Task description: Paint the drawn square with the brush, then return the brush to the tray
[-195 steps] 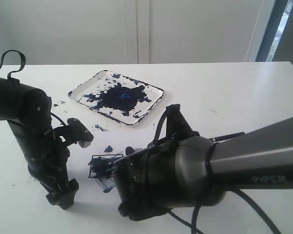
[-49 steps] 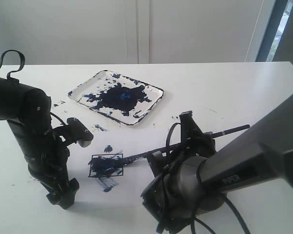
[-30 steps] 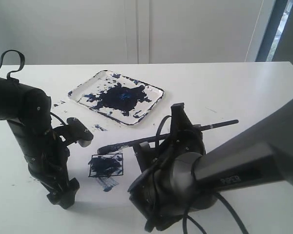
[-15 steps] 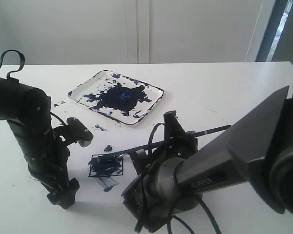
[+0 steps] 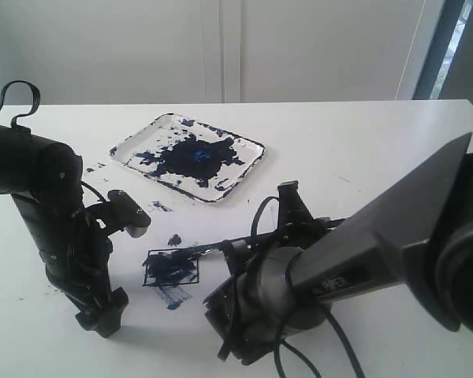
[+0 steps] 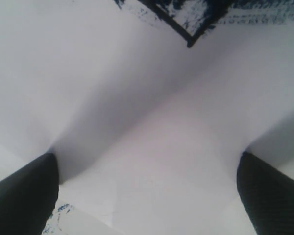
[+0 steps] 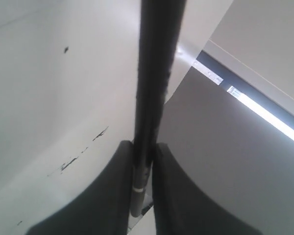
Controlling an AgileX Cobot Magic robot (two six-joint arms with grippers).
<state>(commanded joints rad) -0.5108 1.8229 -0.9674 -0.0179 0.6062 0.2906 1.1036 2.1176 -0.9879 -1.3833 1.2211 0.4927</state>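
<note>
Dark blue paint covers most of the drawn square (image 5: pixel 172 268) near the desk's front edge, with the brush (image 5: pixel 207 248) tip at its far side; the tray (image 5: pixel 248 157) sits toward the back. The left gripper (image 6: pixel 147 191) is spread and empty. The right gripper (image 7: pixel 143 166) pinches the brush; returning it looks still to do.

White tray (image 5: pixel 251 154) splattered dark blue-black, black-outlined drawn square (image 5: pixel 170 268) smeared dark blue, black brush (image 5: pixel 209 247), white table (image 5: pixel 363 150)

brush (image 5: pixel 210 246) handle hidden behind right arm (image 5: pixel 339 260), drawn square (image 6: pixel 187 17) cropped
</note>
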